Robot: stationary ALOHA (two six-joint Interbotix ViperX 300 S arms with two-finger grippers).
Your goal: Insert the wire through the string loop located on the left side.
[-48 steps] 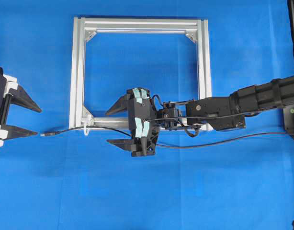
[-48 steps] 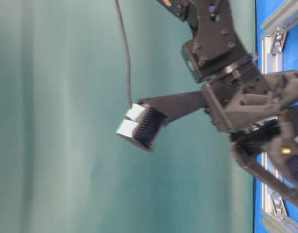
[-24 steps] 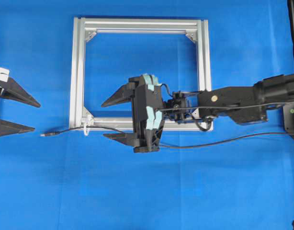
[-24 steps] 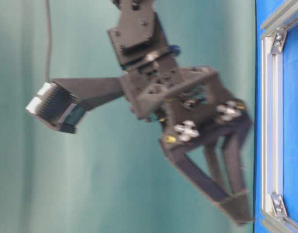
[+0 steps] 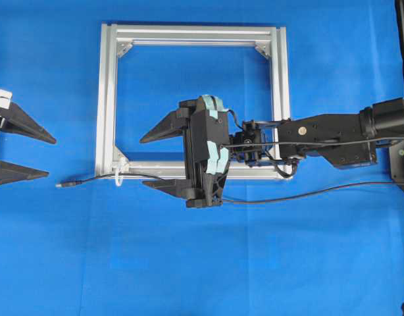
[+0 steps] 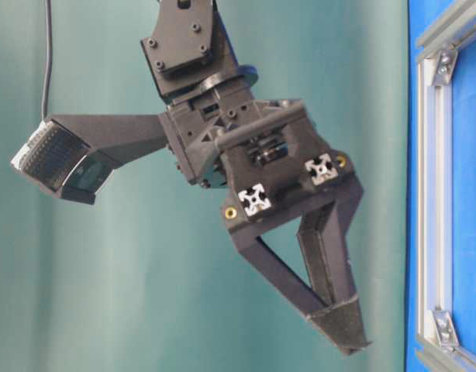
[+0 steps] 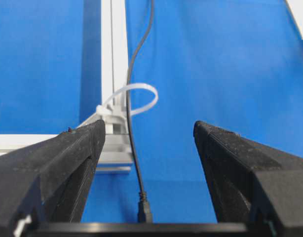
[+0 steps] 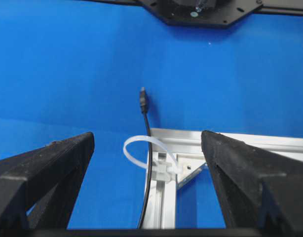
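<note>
Blue cloth covers the worktop [image 5: 57, 263] in the overhead view, where the silver frame [image 5: 106, 99] serves as landmark: the white string loop [image 5: 118, 176] hangs at its lower-left corner, and the wire [image 5: 149, 176] already runs through it, its plug tip [image 5: 65, 185] lying just left of the frame. The right claw [image 5: 149, 161] hovers over the frame's lower rail with its jaws spread wide and nothing between them; the left claw [image 5: 27, 156], left of the frame and clear of the plug, is also apart and empty. The table-level view shows only one claw [image 6: 335, 294] raised beside the frame, gripping nothing. From the left wrist, the wire [image 7: 132, 143] passes inside the loop [image 7: 139, 98], the plug [image 7: 143, 210] near the bottom edge between the open fingers [image 7: 67, 153]. The right wrist view confirms it from the other side: loop [image 8: 141, 153], plug [image 8: 143, 104] beyond the frame's corner. The likely risk is either claw brushing the loose wire on retreat and dragging the short plug end back out.
</note>
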